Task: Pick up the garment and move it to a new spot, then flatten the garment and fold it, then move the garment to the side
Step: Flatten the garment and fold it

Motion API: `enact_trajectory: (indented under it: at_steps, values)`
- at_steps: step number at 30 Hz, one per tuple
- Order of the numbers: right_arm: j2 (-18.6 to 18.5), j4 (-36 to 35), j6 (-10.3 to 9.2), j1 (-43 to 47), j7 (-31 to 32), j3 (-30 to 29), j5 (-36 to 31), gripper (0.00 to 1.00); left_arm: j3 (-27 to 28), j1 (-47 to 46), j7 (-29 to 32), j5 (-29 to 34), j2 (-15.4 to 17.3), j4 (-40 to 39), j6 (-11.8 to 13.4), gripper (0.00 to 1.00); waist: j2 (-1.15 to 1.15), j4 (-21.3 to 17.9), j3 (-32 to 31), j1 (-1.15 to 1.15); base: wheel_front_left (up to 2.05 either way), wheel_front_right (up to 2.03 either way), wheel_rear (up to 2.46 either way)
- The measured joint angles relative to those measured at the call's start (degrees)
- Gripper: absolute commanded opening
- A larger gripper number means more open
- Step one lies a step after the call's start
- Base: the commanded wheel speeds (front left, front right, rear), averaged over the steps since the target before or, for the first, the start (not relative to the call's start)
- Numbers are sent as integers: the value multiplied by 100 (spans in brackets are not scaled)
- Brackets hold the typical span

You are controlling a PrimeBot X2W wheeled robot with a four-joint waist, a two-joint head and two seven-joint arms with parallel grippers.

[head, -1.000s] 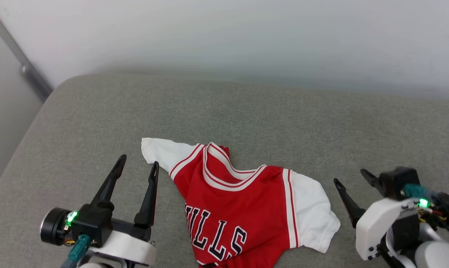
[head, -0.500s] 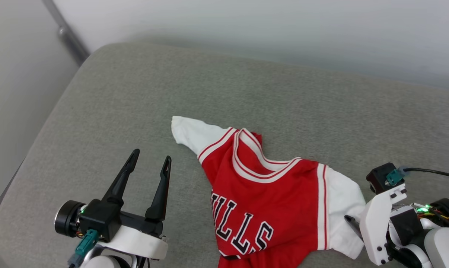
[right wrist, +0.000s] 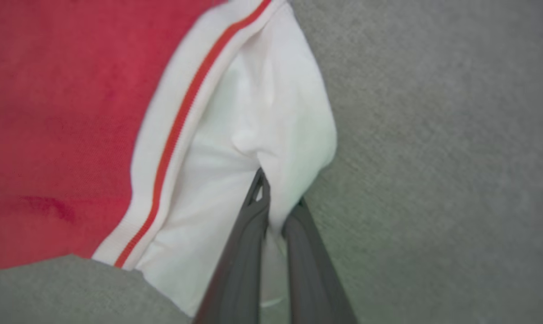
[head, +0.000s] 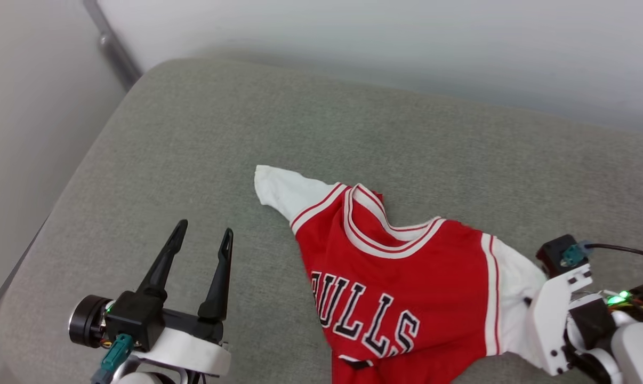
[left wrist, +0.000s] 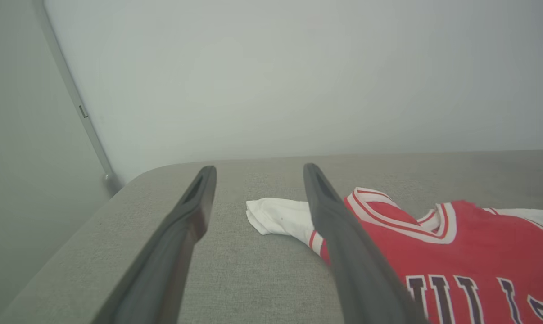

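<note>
Right claw [right wrist: 278,191] clenches the white sleeve [right wrist: 271,112] of the garment [head: 407,266], likely to lift it from the near middle of the grey cushion [head: 247,117], while the left claw [head: 205,228] hangs spread above that cushion's left side

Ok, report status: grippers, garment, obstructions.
Left gripper open, clear of the garment. Right gripper shut on its white sleeve. Garment lying rumpled on grey cushion. No obstruction seen.

Garment [head: 407,288] hem below head view's edge; right pincer [right wrist: 278,191] fingers behind wrist there.
</note>
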Motion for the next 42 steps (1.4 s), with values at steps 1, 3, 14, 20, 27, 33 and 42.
enact_trajectory:
  at_steps: [1,3,14,20,27,33,42]
  values:
    - [-67,-12,-1,-2,-37,-24,-25,0,13,31,-1,13,-15,7,-30,100,0,-42,-36,0,0,0,0]
    - [-231,-77,-2,-31,-133,-97,-92,0,43,65,0,54,-37,22,-66,100,0,-139,-110,0,0,0,0]
    - [-1110,80,-2,-84,-232,-535,-202,0,178,136,-1,154,-144,74,-237,100,0,-590,-286,0,0,0,0]
    - [-1193,631,-2,-93,-557,-612,-274,100,264,122,-1,162,-194,116,-298,100,0,-654,-140,0,0,0,0]
    - [-849,711,-2,-265,-1176,-702,-491,100,457,64,-1,124,-222,238,-385,100,0,-783,-110,0,0,0,0]
    - [-549,171,-3,-160,-1648,-1096,-430,100,619,49,-1,93,-154,269,-434,100,0,-985,-251,0,0,0,0]
    - [580,-1154,-4,486,-2865,-2137,-465,100,864,-31,-1,-191,-35,29,-509,100,0,-1361,-373,0,0,0,0]
